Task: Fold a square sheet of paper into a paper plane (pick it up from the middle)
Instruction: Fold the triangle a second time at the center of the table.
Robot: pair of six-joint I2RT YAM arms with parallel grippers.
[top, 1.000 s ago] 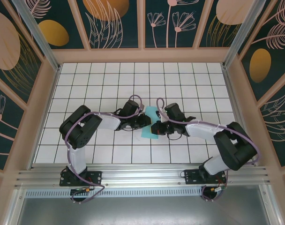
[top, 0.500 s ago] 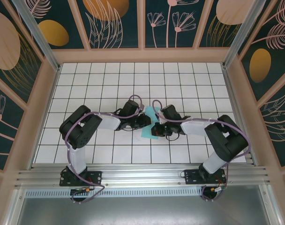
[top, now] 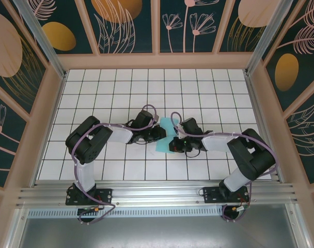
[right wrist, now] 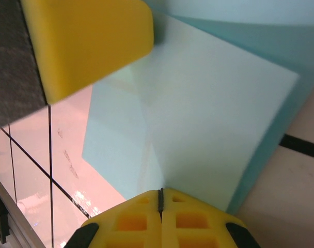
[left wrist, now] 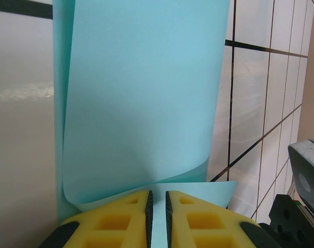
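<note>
Two grippers meet nose to nose at the middle of the white tiled table (top: 198,88), and between them lies the sheet of paper (top: 167,129), thin, smooth, light turquoise; from above it reads as a narrow slanted strip, its far end poking out beyond the black wrists.

Over to the left wrist camera: the left gripper (left wrist: 157,199) has its yellow foam fingers (left wrist: 121,219) drawn almost together, just a thin slit between them, and turquoise shows in that slit, but it is not yet pinching the sheet at its edge; the paper is doubled here, a glossy upper layer curling up off a flat layer beneath, the curl rounded and soft, not a sharp crease; black grout lines cross the shiny tiles to the right.

Now the right wrist camera: the right gripper (right wrist: 160,192) has its ribbed yellow tips pressed tight, only a hairline seam between them, sitting right at the paper's edge; whether any paper is caught in that seam, I cannot tell; the sheet spreads ahead of it in flat pale layers with a straight edge and a clean corner on the right; a blocky yellow pad (right wrist: 84,46) with a rounded corner hangs over the sheet at upper left.
</note>
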